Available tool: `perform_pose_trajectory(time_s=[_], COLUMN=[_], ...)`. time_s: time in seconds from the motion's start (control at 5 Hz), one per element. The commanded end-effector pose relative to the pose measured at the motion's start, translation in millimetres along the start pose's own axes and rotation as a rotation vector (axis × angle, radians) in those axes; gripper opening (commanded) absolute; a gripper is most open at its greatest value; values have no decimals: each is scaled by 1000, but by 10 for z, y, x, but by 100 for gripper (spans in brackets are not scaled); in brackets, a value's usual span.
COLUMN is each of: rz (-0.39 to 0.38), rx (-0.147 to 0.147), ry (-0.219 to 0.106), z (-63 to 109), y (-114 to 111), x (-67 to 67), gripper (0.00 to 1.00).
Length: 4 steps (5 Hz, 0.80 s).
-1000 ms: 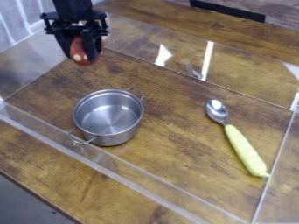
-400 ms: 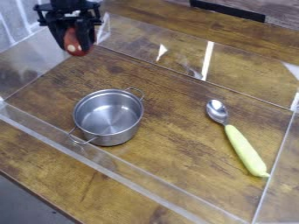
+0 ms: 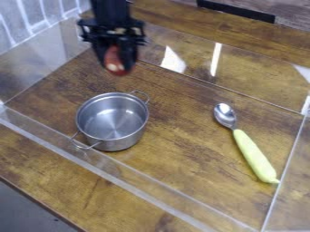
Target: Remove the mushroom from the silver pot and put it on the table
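My black gripper [image 3: 116, 60] hangs at the upper left of the view, pointing down and shut on the mushroom [image 3: 116, 61], whose reddish-brown cap shows between the fingers. The mushroom is held above the dark wood table [image 3: 182, 100], a little behind and above the silver pot [image 3: 112, 120]. The pot stands empty at the front left of the table, its shiny bottom fully in view.
A silver spoon with a yellow-green handle [image 3: 244, 141] lies on the right side of the table. Clear acrylic walls [image 3: 158, 195] run along the front, left and back edges.
The gripper, still holding the mushroom, has moved to the right from the far left corner and sunk slightly. The pot and the spoon have not moved.
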<state>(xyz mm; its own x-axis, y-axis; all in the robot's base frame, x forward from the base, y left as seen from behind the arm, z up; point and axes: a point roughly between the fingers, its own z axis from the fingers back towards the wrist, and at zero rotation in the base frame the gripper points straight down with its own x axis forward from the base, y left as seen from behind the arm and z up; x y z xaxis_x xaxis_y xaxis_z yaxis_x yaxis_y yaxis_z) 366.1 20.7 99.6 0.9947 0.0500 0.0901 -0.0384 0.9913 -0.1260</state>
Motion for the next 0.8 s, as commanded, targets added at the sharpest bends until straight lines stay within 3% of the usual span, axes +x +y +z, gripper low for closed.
perform_pose_trajectory(time_s=[0.0,0.2,0.4,0.6], rz=[-62,-103,-178,-209], rx=[-13,-16,-22,-24], ry=[-30,-12,15,29], z=[196,181,-15,-309], y=[-466,-789,-1161,-1377], x=[-93,-238,-397,-529], gripper=[0,0,0,0])
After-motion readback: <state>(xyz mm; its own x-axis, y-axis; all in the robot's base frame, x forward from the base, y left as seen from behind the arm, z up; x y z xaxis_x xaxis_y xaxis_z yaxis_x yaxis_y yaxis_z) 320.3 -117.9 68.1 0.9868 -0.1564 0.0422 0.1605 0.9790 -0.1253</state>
